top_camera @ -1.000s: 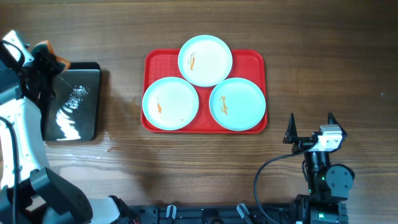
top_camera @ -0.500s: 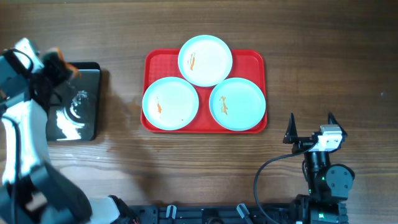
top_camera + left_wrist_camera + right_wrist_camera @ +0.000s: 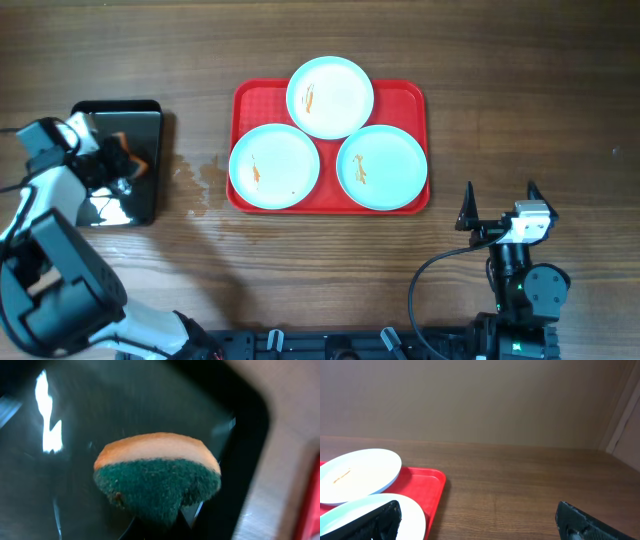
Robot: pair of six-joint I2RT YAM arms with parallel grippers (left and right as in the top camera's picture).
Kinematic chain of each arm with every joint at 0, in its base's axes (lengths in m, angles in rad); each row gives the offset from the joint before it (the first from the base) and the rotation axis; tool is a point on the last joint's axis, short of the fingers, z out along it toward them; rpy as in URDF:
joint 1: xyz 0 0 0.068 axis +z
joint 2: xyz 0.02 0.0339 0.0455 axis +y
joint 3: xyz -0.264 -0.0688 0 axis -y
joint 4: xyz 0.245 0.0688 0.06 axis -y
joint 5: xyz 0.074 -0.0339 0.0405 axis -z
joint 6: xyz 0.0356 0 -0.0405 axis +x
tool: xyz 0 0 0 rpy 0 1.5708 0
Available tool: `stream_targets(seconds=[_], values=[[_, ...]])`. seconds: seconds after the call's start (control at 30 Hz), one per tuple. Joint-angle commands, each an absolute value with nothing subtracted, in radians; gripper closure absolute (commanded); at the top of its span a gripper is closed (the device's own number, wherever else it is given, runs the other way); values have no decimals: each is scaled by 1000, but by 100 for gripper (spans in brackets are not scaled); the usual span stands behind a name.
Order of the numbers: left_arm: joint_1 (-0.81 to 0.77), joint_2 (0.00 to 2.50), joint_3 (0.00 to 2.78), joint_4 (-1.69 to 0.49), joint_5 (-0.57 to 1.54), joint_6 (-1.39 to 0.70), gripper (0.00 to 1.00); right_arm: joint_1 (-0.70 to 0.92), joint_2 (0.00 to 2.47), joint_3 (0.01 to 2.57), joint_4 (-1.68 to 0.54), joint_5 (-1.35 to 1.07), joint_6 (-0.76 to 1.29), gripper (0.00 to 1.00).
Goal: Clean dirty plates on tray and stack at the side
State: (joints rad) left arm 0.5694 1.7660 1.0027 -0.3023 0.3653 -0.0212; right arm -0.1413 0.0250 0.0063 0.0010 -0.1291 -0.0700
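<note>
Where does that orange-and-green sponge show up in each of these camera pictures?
Overhead: sponge at the far left, over the black tray.
Left wrist: sponge fills the centre, orange layer above green.
Right wrist: not in it.
Shared landmark: the red tray, a sliver at the left wrist view's right edge, lower left in the right wrist view.

Nothing readable is showing in any of the views. The plates (image 3: 330, 97), the red tray (image 3: 250, 100), the black tray (image 3: 140, 120) at the left, the sponge (image 3: 157, 480) and the desk (image 3: 520, 60) are carrying no lettering, label, brand, number or sign that can be made out.
</note>
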Motion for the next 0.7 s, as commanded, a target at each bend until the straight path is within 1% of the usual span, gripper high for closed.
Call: stream_targets(seconds=[0.0, 0.1, 0.17, 0.3, 0.4, 0.47, 0.53, 0.6, 0.67], values=[[633, 1574, 1075, -239, 563, -9, 96, -146, 24, 5, 7, -115, -78, 0], [651, 1488, 1075, -197, 583, -11, 96, -146, 24, 5, 6, -115, -78, 0], [650, 1496, 1070, -199, 583, -10, 96, -146, 24, 5, 7, -115, -78, 0], [650, 1571, 1034, -231, 583, 19, 96, -146, 24, 5, 6, -115, -78, 0], [650, 1697, 998, -280, 583, 23, 96, -146, 24, 5, 7, -115, -79, 0], [650, 1718, 991, -302, 587, 22, 96, -146, 24, 5, 7, -115, -79, 0], [654, 1698, 996, -302, 644, 22, 96, -146, 24, 5, 6, -115, -78, 0], [667, 1622, 1017, -286, 753, 14, 96, -146, 24, 5, 7, -115, -78, 0], [673, 1542, 1034, -262, 773, -8, 96, -146, 24, 5, 6, -115, -78, 0]])
